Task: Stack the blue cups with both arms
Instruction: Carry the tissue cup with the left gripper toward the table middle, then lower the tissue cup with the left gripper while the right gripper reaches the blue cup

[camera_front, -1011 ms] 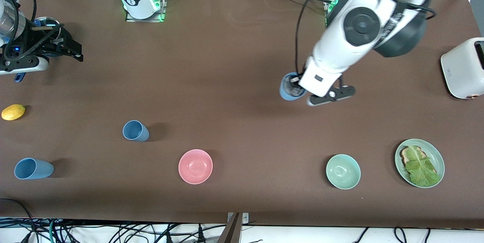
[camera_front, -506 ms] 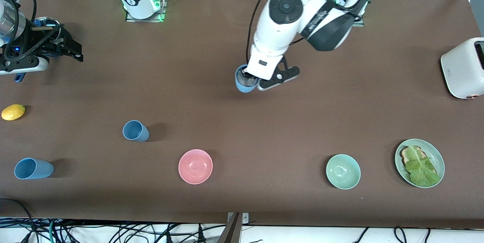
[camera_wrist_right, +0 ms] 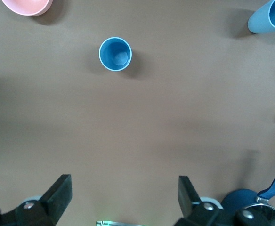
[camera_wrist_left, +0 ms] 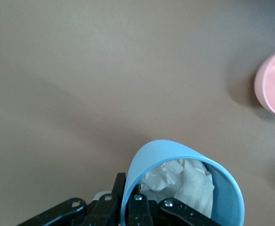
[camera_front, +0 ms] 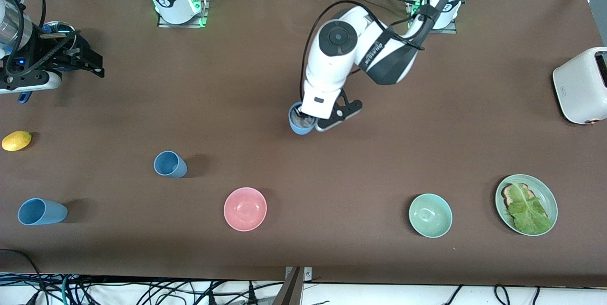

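Brown table (camera_front: 284, 58): left gripper (camera_front: 306, 120) over mid-table, jaws pinching the rim of one blue cup (camera_front: 298, 125); two other cups (camera_front: 170, 164) (camera_front: 40, 211) stand toward the right arm's end; right gripper (camera_wrist_right: 123, 193) waits, jaws spread

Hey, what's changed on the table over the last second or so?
The left hand, shut on a blue cup with crumpled white stuff inside, carried it from the left arm's end toward the middle of the table. The right hand stayed open, waiting near the pot. The other two cups, both bowls, lemon, plate and toaster haven't moved.
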Controlling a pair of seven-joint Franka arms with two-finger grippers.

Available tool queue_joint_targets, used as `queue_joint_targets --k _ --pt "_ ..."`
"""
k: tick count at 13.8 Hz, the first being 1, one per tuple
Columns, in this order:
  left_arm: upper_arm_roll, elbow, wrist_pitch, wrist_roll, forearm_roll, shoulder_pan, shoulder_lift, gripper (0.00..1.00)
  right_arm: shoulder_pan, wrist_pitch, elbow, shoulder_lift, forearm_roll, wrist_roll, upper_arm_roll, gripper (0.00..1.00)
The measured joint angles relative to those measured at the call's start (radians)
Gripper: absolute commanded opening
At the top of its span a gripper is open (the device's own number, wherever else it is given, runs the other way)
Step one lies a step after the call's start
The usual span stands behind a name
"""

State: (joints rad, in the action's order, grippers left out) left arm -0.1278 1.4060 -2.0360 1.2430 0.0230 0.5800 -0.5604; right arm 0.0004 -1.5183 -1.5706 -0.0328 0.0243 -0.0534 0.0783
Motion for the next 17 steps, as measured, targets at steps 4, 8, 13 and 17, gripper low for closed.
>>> queue_joint_targets --k 4,8,13,17 --pt "0.025 0.0 -0.072 -0.025 0.0 -0.001 -0.048 0.0 0.0 0.0 0.0 0.0 0.0 0.0 0.0 1.0" --pt "0.025 0.0 -0.167 -0.028 -0.008 0.004 -0.121 0.0 0.0 0.0 0.0 0.0 0.0 0.0 0.0 1.0" --pt "0.025 0.0 -0.23 -0.028 -0.01 0.011 -0.171 0.0 0.0 0.0 0.0 0.0 0.0 0.0 0.0 1.0" --pt "0.036 0.0 -0.25 -0.028 -0.019 0.011 -0.198 0.0 0.0 0.0 0.0 0.0 0.0 0.0 0.0 1.0"
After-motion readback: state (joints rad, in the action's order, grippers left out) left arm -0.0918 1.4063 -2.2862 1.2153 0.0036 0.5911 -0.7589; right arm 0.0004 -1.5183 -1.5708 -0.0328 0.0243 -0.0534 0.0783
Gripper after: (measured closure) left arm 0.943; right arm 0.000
